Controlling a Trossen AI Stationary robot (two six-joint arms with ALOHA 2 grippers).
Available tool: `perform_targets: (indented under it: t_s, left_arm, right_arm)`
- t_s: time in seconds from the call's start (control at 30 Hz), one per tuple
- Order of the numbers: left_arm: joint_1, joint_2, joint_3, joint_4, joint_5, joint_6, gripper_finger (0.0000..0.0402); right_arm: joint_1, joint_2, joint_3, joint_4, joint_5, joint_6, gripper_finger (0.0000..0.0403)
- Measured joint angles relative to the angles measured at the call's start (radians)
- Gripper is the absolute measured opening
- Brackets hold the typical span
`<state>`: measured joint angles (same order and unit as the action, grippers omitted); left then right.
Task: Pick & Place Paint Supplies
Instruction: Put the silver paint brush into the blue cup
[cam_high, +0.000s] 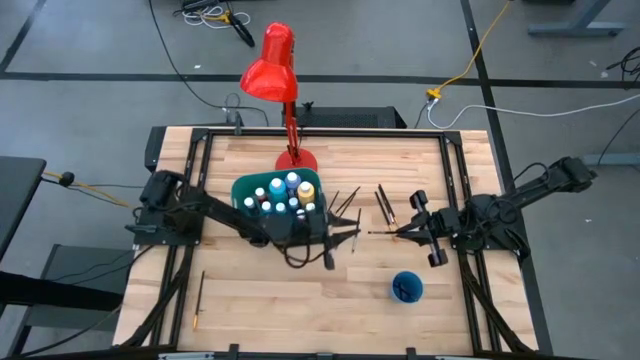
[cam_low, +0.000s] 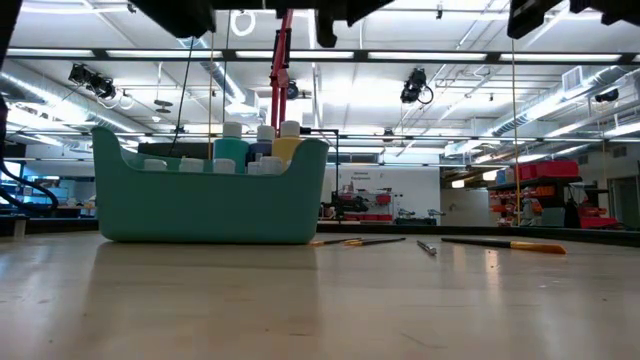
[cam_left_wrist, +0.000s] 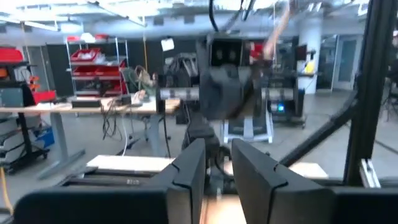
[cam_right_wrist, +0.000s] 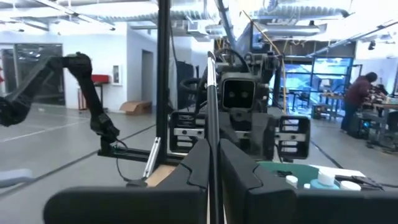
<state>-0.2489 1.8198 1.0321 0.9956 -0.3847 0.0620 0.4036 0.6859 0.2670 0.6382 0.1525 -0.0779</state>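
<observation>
Small white-capped paint bottles (cam_high: 283, 192), blue, yellow and teal, stand packed in the teal rectangular plastic bin (cam_high: 243, 187). The right gripper (cam_right_wrist: 213, 163) pinches a thin dark long-handled paintbrush (cam_right_wrist: 212, 112) level; the left gripper (cam_left_wrist: 217, 163), beside the bin, has fingers slightly parted, holding nothing visible

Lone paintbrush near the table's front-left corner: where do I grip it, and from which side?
Take the paintbrush around mid-handle, coming straight down from above. It lies flat on the table, thin, running roughly front to back, with bare wood on both sides, so set the fingers crosswise, one on each side of it.
</observation>
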Motion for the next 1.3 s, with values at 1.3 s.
perform_targets:
  t_s: [1.3]
  left_arm:
    - [0.056, 0.0, 0.135, -0.005, 0.222, 0.21, 0.0104]
  right_arm:
    - [-0.064, 0.198, -0.004, 0.292, 0.014, 0.019, 0.0022]
